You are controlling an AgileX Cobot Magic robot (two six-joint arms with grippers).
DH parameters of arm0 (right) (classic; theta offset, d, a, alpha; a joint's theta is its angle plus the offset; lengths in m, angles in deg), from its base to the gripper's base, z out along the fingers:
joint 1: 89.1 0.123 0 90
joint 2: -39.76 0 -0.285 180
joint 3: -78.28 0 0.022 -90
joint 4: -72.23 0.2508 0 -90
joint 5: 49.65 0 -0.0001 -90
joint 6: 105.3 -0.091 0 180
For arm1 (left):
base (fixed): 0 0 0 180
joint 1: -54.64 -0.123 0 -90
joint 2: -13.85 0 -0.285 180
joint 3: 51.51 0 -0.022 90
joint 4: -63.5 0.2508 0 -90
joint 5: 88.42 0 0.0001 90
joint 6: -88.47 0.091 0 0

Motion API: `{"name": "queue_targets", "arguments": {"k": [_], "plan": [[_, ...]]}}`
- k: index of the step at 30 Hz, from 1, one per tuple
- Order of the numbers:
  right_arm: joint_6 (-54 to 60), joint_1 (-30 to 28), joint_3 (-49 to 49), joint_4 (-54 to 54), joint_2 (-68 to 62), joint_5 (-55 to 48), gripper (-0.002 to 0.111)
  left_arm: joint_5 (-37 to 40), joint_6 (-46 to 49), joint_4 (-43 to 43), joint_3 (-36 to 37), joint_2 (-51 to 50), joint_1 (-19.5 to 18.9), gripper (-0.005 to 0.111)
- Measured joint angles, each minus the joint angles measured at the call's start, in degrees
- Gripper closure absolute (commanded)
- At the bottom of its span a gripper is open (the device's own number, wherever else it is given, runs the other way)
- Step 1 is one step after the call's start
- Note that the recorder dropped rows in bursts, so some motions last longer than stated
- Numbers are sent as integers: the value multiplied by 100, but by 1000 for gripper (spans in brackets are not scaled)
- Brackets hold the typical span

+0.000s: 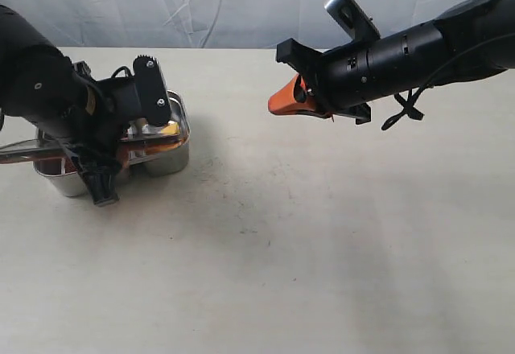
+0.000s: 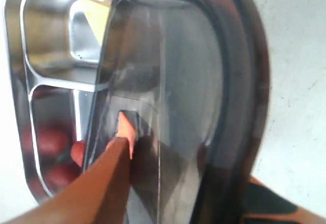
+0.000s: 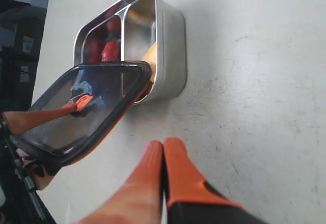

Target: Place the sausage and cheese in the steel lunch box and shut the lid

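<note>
Beige table [image 1: 322,249], pale wrinkled backdrop behind. Steel lunch box [image 3: 170,46] sat on the table at the left side of the exterior view. The sausage [image 3: 109,51] lay in one compartment and the cheese [image 3: 149,56] in the other, leaning against the wall. The lid [image 3: 112,81] was tilted, one end over the cheese side of the box, the rest sticking out past the rim, so the box was only partly covered. The left gripper [image 1: 117,157] pinched the lid between its orange fingers, with the upper finger [image 2: 102,183] lying across the top up to the small central tab [image 2: 127,124]. The right gripper [image 3: 163,147] hung above the table, well apart from the box, with its jaws pressed together and nothing between them.
</note>
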Motion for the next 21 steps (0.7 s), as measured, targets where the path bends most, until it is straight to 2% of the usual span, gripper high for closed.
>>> {"name": "queue_targets", "arguments": {"k": [7,10,17,21], "plan": [[0,0,0,0,0,0,108,-149,-153,451,0,253,0,107],[-13,0,0,0,0,0,108,-218,-560,882,0,348,0,107],[-13,0,0,-82,0,0,108,-287,-1455,1945,61,408,-43,107],[-13,0,0,-149,0,0,108,-591,-2262,3091,69,408,-43,107]]}}
